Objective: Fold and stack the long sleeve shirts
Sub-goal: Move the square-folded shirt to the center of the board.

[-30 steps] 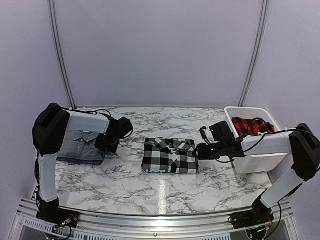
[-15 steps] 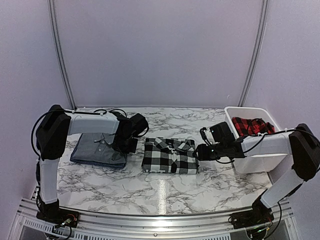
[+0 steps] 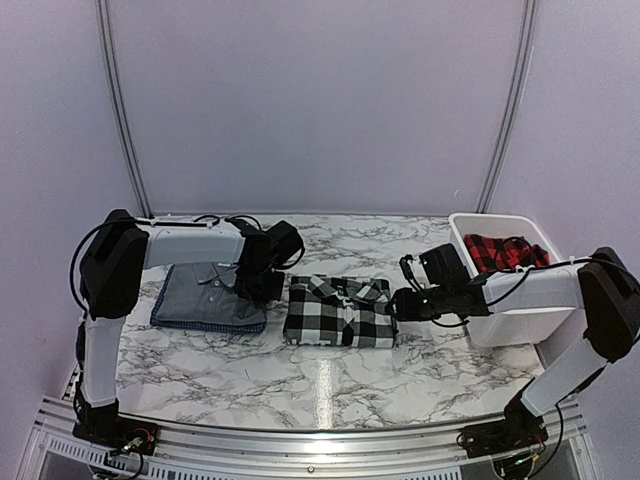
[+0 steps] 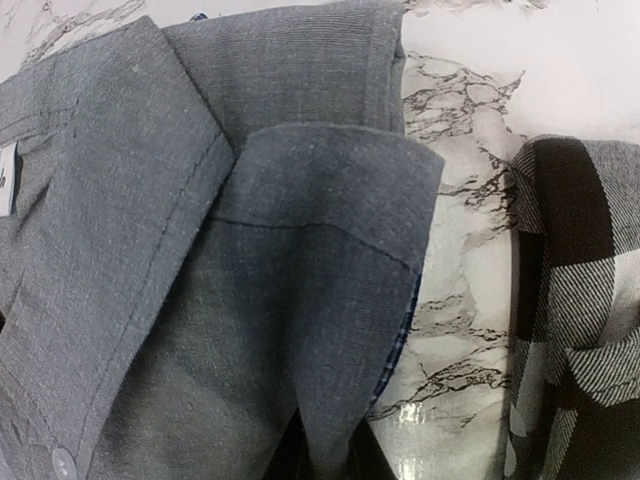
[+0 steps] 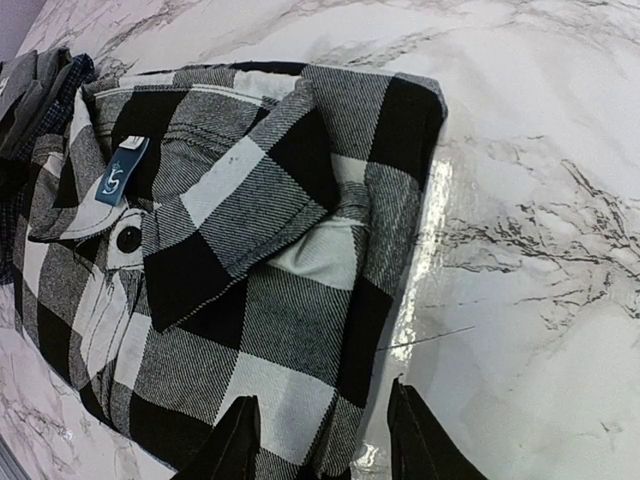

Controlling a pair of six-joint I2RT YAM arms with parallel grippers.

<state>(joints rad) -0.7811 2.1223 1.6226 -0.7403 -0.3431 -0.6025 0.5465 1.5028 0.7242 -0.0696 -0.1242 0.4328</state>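
The left gripper (image 3: 258, 290) was clamped shut on the collar end of the grey shirt (image 3: 205, 300); in the left wrist view the grey cloth rose in a peak into the dark fingers at the bottom edge. Over the last second this arm had dragged the folded grey shirt across the marble from the far left of the table (image 3: 330, 380) toward the middle, and its right edge now lay just beside the left edge of the black-and-white checked shirt (image 3: 340, 312), with a narrow strip of bare marble between them. That closing of the gap suggested the stacking step was under way: the grey shirt probably needed to be lifted and laid on the checked one, or set squarely against it first

The checked shirt sat folded at the table's centre, collar and label toward the far side, and had not shifted. The right gripper (image 5: 325, 450) had kept its place at that shirt's right edge, jaws standing apart, one finger over the cloth and the other over bare marble (not closed on anything that I could see), perhaps to steady the pile

Further right, the red-and-black checked shirt (image 3: 500, 250) lay crumpled in the white bin (image 3: 505, 325) at the table's right end, not yet folded, so one garment at least remained to be done
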